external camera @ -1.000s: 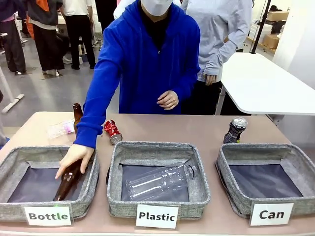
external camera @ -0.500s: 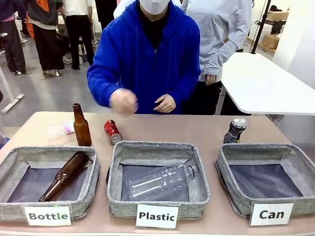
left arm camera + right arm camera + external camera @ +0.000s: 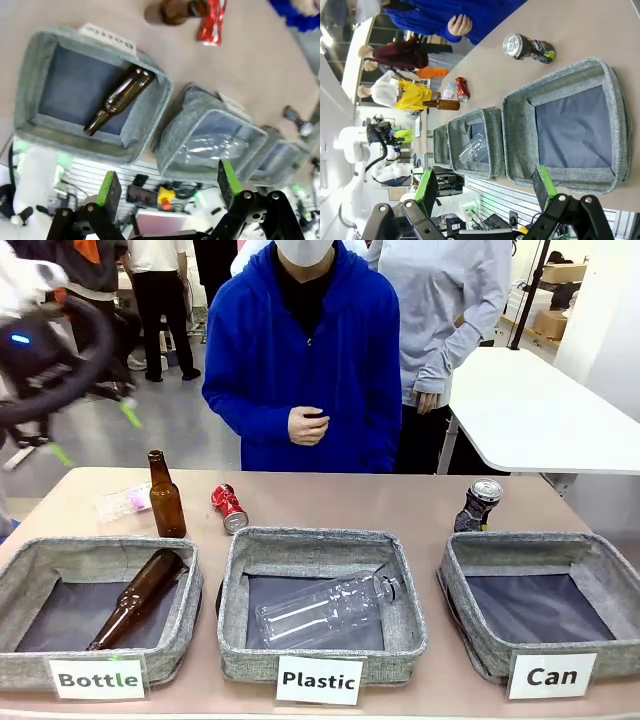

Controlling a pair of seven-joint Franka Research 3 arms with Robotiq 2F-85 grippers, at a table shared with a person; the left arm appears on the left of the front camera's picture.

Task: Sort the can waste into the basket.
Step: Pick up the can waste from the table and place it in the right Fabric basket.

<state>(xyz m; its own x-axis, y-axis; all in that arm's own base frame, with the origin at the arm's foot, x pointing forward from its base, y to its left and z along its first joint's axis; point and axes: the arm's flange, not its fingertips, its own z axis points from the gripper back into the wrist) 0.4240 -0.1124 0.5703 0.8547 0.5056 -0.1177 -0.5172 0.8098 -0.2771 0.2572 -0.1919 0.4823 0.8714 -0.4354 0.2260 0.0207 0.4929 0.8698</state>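
Can basket [image 3: 520, 542]: square, grey woven fabric, dark lining, white "Can" label on its near wall, at 4 o'clock on the table [image 3: 400, 498] in the front view. Left gripper [image 3: 166, 181] and right gripper [image 3: 485, 182]: jaws spread wide, clasping nothing, held above the table. Dark can [image 3: 478, 505]: crushed, blue-black, silver top, upright just beyond the basket's 11 o'clock corner; red can [image 3: 229, 508]: crushed, white marks, on its side at 11 o'clock of the Plastic basket [image 3: 310, 536], beside a standing brown bottle [image 3: 166, 502].
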